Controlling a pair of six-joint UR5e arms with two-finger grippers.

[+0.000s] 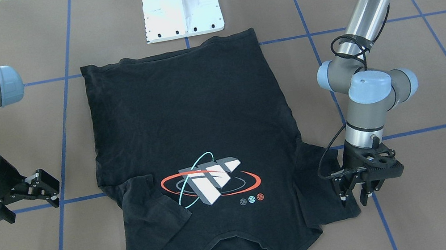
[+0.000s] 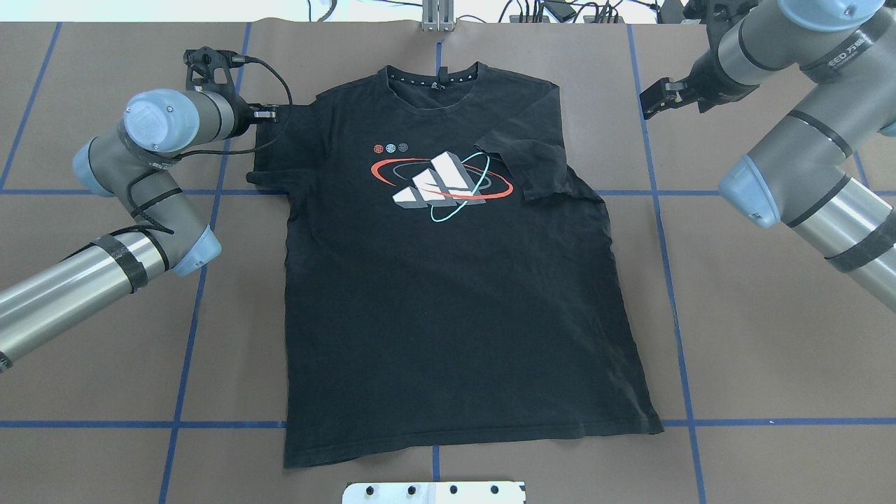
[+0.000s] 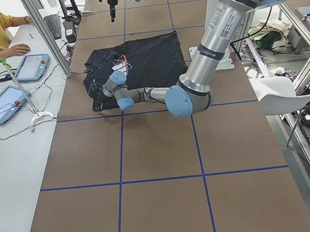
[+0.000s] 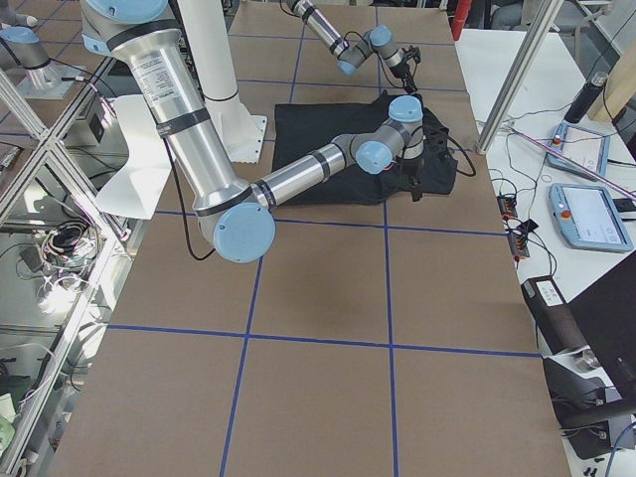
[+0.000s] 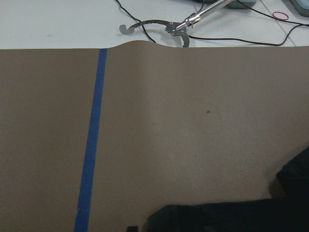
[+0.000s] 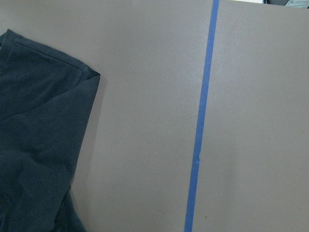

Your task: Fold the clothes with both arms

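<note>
Left fingers (image 1: 342, 193): spread, astride sleeve edge of black cotton T-shirt (image 1: 194, 116).
Right fingers (image 1: 45, 186): spread, off cloth.
Risk: shallow pinch, sleeve likely slips.

Black T-shirt (image 2: 448, 301) lies flat, logo up, robot's-right sleeve (image 2: 535, 164) folded inward; left claw (image 1: 353, 199) at the other sleeve (image 1: 325, 180).

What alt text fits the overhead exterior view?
A black cotton T-shirt lies flat, logo up, on the brown table, one sleeve folded inward. The black left gripper is at the other sleeve; the right gripper is off the shirt.
</note>
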